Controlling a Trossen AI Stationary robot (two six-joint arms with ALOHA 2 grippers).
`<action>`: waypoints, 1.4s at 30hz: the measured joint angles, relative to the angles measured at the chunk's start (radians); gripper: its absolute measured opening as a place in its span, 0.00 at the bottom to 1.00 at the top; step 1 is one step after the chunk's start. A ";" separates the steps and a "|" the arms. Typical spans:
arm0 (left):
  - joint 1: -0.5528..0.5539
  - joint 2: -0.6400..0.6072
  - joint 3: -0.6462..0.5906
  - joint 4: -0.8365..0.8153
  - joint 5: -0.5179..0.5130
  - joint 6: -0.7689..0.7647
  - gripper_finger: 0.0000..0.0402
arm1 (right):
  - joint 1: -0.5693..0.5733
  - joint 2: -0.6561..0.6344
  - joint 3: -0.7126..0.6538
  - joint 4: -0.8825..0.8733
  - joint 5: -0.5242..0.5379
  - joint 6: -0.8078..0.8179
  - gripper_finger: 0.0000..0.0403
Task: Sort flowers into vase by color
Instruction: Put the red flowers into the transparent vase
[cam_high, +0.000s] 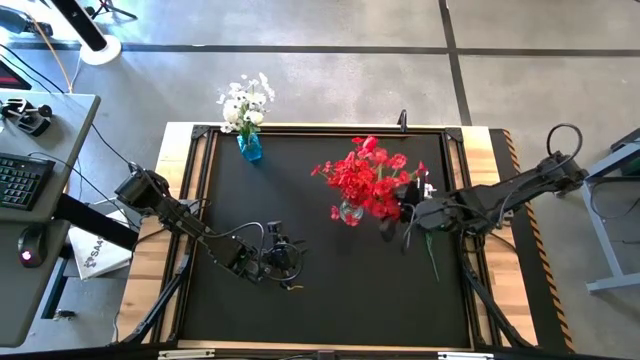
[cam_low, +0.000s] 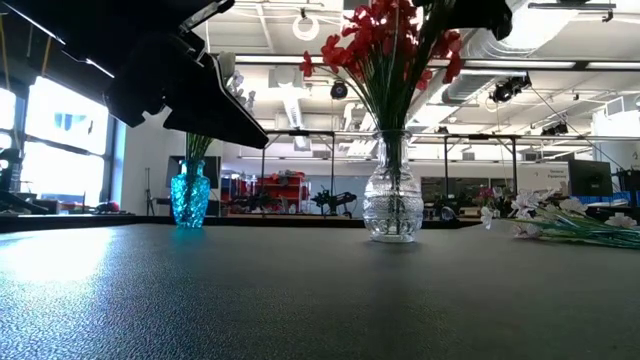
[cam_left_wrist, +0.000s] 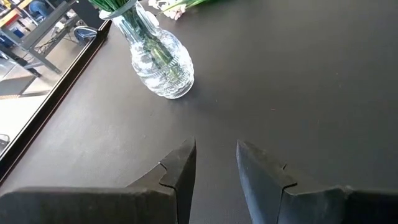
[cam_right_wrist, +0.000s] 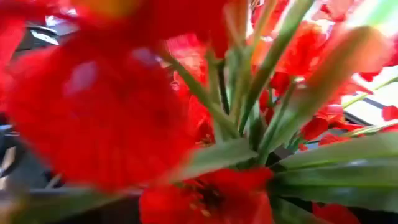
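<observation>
Right gripper (cam_high: 418, 212) hangs beside the red bunch at about three o'clock of the mat, just right of the clear glass vase (cam_high: 350, 212); its own camera is filled with red petals and green stems, and whether its fingers are parted or grasping a stem I cannot tell. Left gripper (cam_high: 283, 262) waits low over the mat near seven o'clock, its fingers (cam_left_wrist: 180, 171) standing a little apart with nothing between them. Red flowers (cam_high: 368, 178) stand gathered in the clear vase near the mat's centre, leaning toward three o'clock, and the white flowers (cam_high: 246, 102) fill the blue vase (cam_high: 249, 147) at eleven o'clock by the far edge. One green-stemmed sprig (cam_high: 431, 255) lies flat on the mat toward four o'clock, under the right arm; the low view shows pale-blossomed sprigs (cam_low: 565, 218) lying there. These sprigs look very light and thin, with springy stems that would bend rather than hold straight, and soft blossoms that would crush or snag on neighbours. My judgement is to pinch the bare stem, midway or lower, never the heads. Lying flat, the stem leaves little room under it, so the fingers must close right at the mat. Both vases look light enough to tip if a stem drags their rim.
</observation>
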 joint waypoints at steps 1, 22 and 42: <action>0.000 0.000 0.000 0.001 0.000 0.000 0.27 | 0.003 0.002 0.000 -0.001 0.016 -0.001 0.48; 0.000 0.000 0.000 0.036 0.030 0.010 0.27 | -0.067 0.207 0.000 0.118 -0.079 -0.035 0.10; 0.000 0.000 0.000 0.045 0.031 0.013 0.27 | -0.055 0.100 0.000 0.100 -0.216 -0.048 0.60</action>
